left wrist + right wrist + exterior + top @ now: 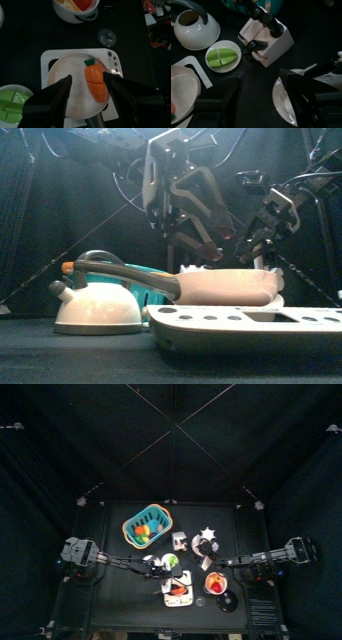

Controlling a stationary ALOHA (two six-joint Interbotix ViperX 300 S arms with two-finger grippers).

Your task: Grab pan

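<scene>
Left wrist view: open left pincer [90, 87] over carrot [95, 80] in pan [67, 70]; right pincer [262, 97] open.

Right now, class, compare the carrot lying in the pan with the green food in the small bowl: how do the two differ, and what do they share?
The carrot is orange with a green top; the green food is all green. The carrot is long and tapered, cut into two pieces; the green food is a plump oval with pointed ends, cut across the middle. The carrot lies in a wide white pan; the green food sits in a small white bowl. Both are toy food resting in dishes, held by no pincer.
</scene>
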